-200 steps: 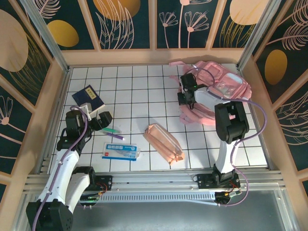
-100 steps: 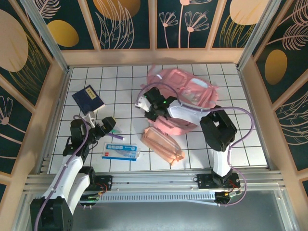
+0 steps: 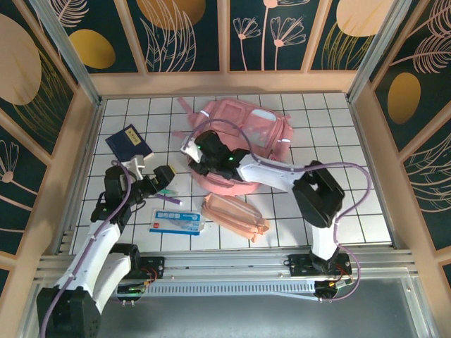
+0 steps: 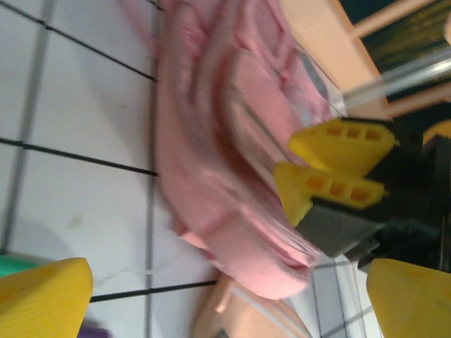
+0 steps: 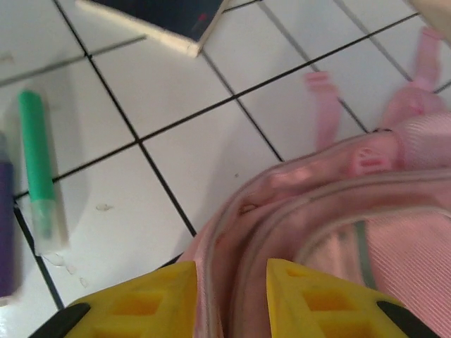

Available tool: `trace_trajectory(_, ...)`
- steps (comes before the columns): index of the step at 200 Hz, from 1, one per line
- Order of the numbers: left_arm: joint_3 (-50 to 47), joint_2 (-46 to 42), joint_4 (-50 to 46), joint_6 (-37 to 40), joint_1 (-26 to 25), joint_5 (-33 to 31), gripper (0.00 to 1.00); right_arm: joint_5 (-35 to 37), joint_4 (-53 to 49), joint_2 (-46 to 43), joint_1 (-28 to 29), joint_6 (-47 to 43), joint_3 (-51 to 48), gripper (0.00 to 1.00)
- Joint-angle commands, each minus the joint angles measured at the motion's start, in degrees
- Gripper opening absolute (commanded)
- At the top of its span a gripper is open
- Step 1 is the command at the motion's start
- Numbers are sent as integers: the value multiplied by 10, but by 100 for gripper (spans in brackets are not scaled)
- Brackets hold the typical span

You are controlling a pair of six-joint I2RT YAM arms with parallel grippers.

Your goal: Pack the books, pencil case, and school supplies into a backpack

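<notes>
From above, the backpack [image 3: 246, 127] lies flat toward the far middle of the table [image 3: 338, 204]. My right gripper [image 3: 196, 156] sits at its left near corner, with my arm stretched across its near edge. I judge I have let go of that corner now that the bag sits where both arms can reach it. The pencil case [image 3: 236, 215] lies just on the near side of the backpack, touching it or almost so. The white-and-blue packet [image 3: 176, 221] is to the backpack's near left, and the green pen [image 3: 163, 191] is left of it. The navy booklet [image 3: 129, 143] lies well apart on the far left. Nothing is inside yet. My left gripper [image 3: 158, 182] hovers left of the backpack by the pen, jaws spread wide and empty. I think it is waiting to pick up the first item.

Through my left wrist, my two fingertips [image 4: 42, 296] stand far apart at the bottom corners, with the blurred backpack straight ahead. My right gripper's yellow fingers are at the backpack's right rim, close together. A peach end of the pencil case peeks out from under the bag's near edge.

Through my right wrist, my fingers [image 5: 317, 299] stand narrow, and the backpack's piped rim runs up between them. I cannot tell whether they pinch it or only straddle it. Beyond the rim lie a loose pink strap, the pen to the left and a corner of the booklet at the top.
</notes>
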Motion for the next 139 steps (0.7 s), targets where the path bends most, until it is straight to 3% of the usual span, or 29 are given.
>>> trace_trajectory(1, 50, 26, -1, 27, -41, -27, 99, -36, 54, -147, -69, 211, -100, 38)
trace_trajectory(9, 66, 50, 0, 28, -58, -37, 99, -61, 77, -197, -110, 280, -160, 42)
trace_trajectory(21, 104, 96, -15, 50, -105, -82, 99, -72, 89, -269, -180, 380, -242, 67)
trace_trajectory(33, 159, 151, -46, 80, -169, -156, 99, -71, 62, -319, -254, 456, -299, 77)
trace_trajectory(54, 256, 252, -82, 97, -245, -225, 99, -100, -12, -342, -363, 512, -348, 75)
trace_trajectory(76, 356, 346, -110, 116, -297, -259, 99, -209, -13, -305, -430, 516, -370, 70)
trace_trajectory(91, 419, 400, -138, 153, -339, -299, 99, -271, 31, -276, -444, 527, -386, 65)
trace_trajectory(118, 509, 482, -181, 216, -391, -320, 99, -320, 53, -223, -444, 536, -373, 60)
trace_trajectory(139, 525, 516, -168, 346, -442, -318, 99, -333, 77, -195, -444, 539, -373, 58)
